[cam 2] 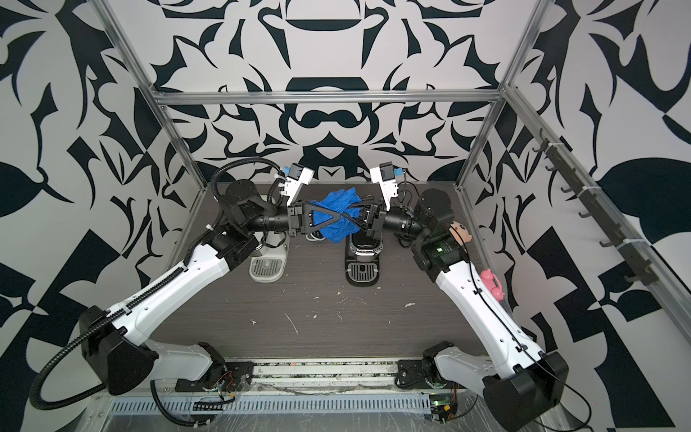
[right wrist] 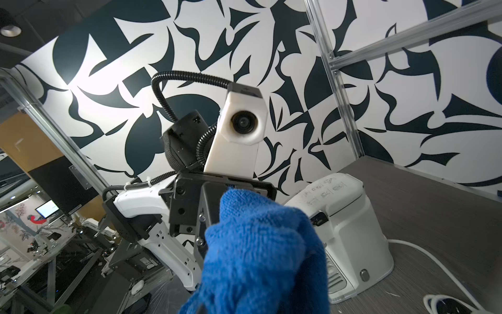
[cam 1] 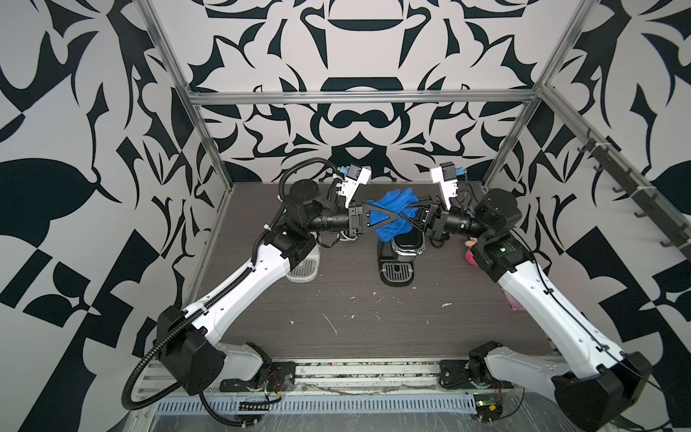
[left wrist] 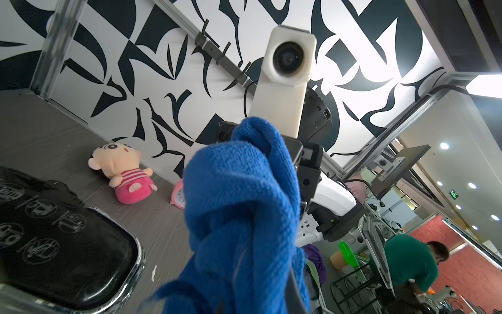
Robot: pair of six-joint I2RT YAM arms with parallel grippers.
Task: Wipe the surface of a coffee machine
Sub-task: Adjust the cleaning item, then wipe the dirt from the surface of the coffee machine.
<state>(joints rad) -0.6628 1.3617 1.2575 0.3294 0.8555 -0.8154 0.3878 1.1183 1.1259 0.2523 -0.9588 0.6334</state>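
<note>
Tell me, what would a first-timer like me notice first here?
A bright blue cloth hangs mid-air at the centre, pinched between the left gripper and the right gripper, above a black coffee machine. A white coffee machine stands beside it, partly hidden by the left arm. Bold black-and-white patterned walls surround everything.

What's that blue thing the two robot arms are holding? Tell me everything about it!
It is a blue cloth, soft and fuzzy like a towel, scrunched into a lump with folds. It hangs in the air above the black coffee machine; whether it touches it, I cannot tell. The left gripper and the right gripper reach in from opposite sides, both with jaws shut on it. A loose end droops down.
</note>
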